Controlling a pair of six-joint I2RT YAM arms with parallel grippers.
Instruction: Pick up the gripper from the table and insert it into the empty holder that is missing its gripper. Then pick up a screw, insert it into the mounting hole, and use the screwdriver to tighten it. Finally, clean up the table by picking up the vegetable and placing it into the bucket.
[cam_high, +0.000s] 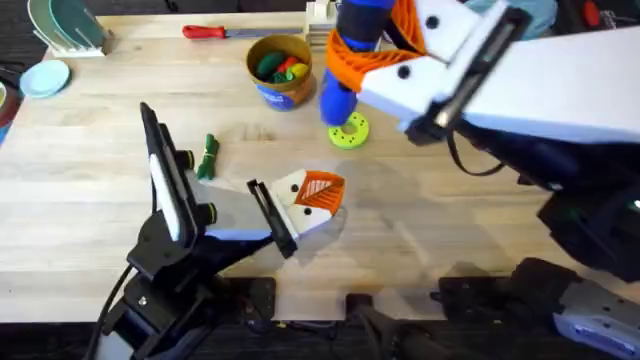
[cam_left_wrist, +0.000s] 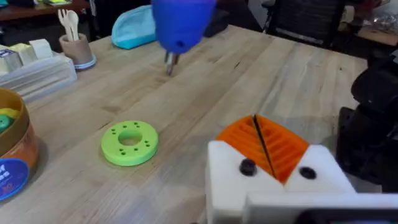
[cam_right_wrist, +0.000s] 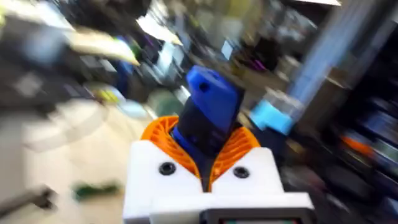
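1. The right tool (cam_high: 372, 50) is pinched on the screwdriver (cam_high: 352, 60), held upright at upper centre of the overhead frame, above the worktop (cam_high: 450, 200).
2. The left tool (cam_high: 318, 193), at centre, is pressed together.
3. The vegetable (cam_high: 207, 157) lies left of centre; the bucket (cam_high: 279, 70) stands at upper centre.

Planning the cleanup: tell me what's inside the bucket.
The bucket holds small toy items showing green, red and yellow at the top. Anything beneath them is covered. The vegetable lies on the table, outside it.
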